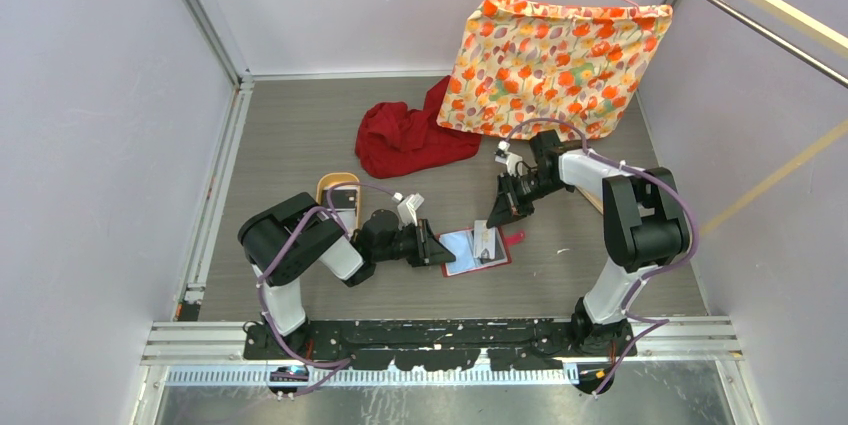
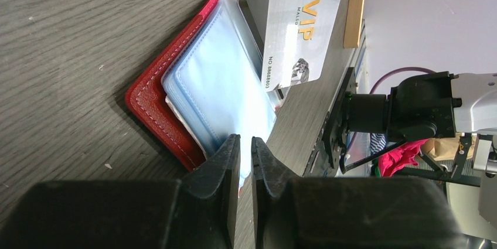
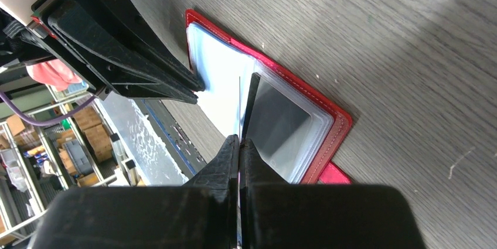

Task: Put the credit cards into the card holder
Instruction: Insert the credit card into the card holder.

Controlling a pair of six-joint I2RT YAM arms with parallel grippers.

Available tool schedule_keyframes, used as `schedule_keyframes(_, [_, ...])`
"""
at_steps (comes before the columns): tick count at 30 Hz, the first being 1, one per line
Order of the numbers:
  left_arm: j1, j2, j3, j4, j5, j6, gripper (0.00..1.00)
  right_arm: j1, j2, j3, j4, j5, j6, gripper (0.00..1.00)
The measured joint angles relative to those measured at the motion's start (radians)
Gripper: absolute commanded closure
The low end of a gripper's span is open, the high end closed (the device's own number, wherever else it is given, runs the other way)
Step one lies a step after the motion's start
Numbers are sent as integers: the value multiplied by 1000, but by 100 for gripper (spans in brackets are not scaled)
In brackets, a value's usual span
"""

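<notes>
Counting gives one red card holder, lying open on the table, and one credit card in clear sight, a white VIP card. The left gripper has its fingers almost together, pinched on the edge of one of the holder's clear sleeves, so the holder spreads out just ahead of those fingertips. The right gripper has its fingers pressed tight on the VIP card, which stands on edge straight out from the fingertips, its far end down among the sleeves at the holder's fold. In the right wrist view the card shows only as a thin line, and its print cannot be read there. A dark window pocket lies just right of that line; whether a card sits inside it is hard to tell. Behind the left arm one tan tray is partly hidden, its contents unclear. Well beyond both grippers lie one red cloth and one floral fabric on a hanger.
</notes>
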Motion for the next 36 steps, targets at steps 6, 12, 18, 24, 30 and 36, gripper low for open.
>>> schedule_keyframes(6, [0, 0, 0, 0, 0, 0, 85, 0, 2, 0, 3, -16, 7, 99])
schedule_keyframes(12, [0, 0, 0, 0, 0, 0, 85, 0, 2, 0, 2, -32, 6, 99])
schedule_keyframes(18, [0, 0, -5, 6, 0, -1, 81, 0, 2, 0, 2, -31, 6, 99])
schedule_keyframes(24, [0, -18, -11, 0, 0, -1, 75, 0, 2, 0, -2, -29, 6, 99])
schedule_keyframes(30, [0, -62, -17, -48, 0, 3, 75, 0, 2, 0, -6, -18, 2, 99])
schedule_keyframes(36, [0, -66, -17, -70, 0, 5, 75, 1, 2, 0, -5, -10, 3, 99])
